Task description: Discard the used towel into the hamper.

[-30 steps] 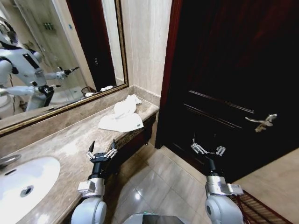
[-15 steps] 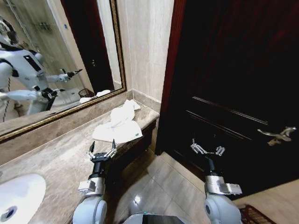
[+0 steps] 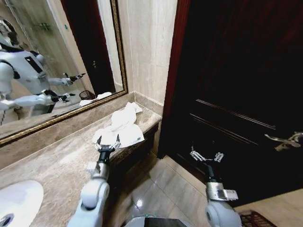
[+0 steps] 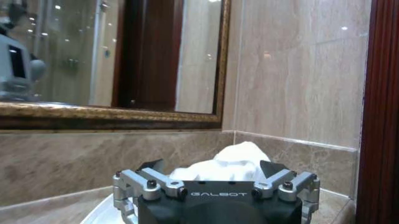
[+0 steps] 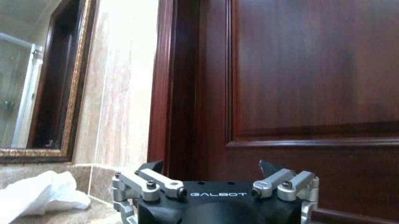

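The used white towel (image 3: 121, 125) lies crumpled on the marble counter (image 3: 57, 161), near its far end by the wall. My left gripper (image 3: 108, 143) is open and reaches over the counter to the towel's near edge. In the left wrist view the towel (image 4: 232, 159) rises just beyond the open gripper (image 4: 210, 166). My right gripper (image 3: 206, 156) hangs open above the floor in front of the dark door; in its wrist view this gripper (image 5: 210, 166) has the towel (image 5: 37, 193) off to one side. A sliver of the reddish-brown wicker hamper (image 3: 252, 219) shows on the floor at my lower right.
A white sink (image 3: 16, 201) is set in the counter at my near left. A gold-framed mirror (image 3: 52, 56) runs along the wall behind it. The dark wooden door (image 3: 236, 75) with a metal handle (image 3: 284, 140) stands to the right. Tiled floor (image 3: 161, 184) lies between counter and door.
My left arm has stretched forward, bringing its open gripper up to the towel's near edge. The head view has shifted slightly, sliding the sink toward the left edge. The right gripper stays as before.
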Motion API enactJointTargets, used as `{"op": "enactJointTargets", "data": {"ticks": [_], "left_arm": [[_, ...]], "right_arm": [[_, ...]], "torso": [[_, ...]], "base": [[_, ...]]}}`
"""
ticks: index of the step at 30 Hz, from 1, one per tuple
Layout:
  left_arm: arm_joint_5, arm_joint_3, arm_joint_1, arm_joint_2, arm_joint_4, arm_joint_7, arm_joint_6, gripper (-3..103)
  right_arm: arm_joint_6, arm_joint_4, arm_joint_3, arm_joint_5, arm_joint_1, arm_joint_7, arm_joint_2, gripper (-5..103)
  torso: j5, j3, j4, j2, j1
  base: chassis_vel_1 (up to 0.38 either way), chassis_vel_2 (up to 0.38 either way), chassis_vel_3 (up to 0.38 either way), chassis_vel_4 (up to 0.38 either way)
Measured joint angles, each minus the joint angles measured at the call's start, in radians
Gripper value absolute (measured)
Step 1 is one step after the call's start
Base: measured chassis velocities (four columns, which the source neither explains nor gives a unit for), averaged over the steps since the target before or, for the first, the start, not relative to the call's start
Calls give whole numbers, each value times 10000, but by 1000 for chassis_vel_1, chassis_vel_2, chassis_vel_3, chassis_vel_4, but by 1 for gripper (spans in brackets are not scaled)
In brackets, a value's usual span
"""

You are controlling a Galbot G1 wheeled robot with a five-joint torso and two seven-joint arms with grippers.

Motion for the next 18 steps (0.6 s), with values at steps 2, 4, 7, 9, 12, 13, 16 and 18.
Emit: {"op": "enactJointTargets", "data": {"ticks": [2,4,7,9,12,13,16,18], "left_arm": [[-134,50,-267,204,156,-57,119,100],[-381,146,-747,509,396,-160,400,100],[-867,426,-1616,715,722,-445,998,100],[-1225,816,-2363,733,953,-818,1556,100],[-1291,1182,-3001,698,1167,-1118,2050,100],[-1291,1182,-3001,698,1167,-1118,2050,100],[-1283,1663,-3868,609,1653,-1615,2709,100],[-1254,1744,-4060,575,1795,-1730,2832,100]], "right_arm": [[33,-73,-7,-78,-31,6,51,100],[135,-234,-7,-241,-102,29,127,100],[257,-422,6,-420,-167,83,161,100],[288,-486,15,-532,-178,153,187,100],[288,-492,23,-586,-179,241,241,100],[288,-492,23,-586,-179,241,241,100],[298,-512,59,-629,-203,291,292,100],[301,-517,67,-636,-213,303,294,100]], "torso": [[1,0,-2,0,1],[2,1,-2,0,2],[1,1,0,-1,2],[1,1,-2,0,2],[2,1,-4,0,3],[2,1,-4,0,3],[3,1,-1,0,2],[2,1,0,-1,2]], "base": [[0,0,0,0],[0,0,0,0],[0,0,0,0],[0,0,0,0],[0,0,0,0],[0,0,0,0],[0,0,0,0],[0,0,0,0]]}}
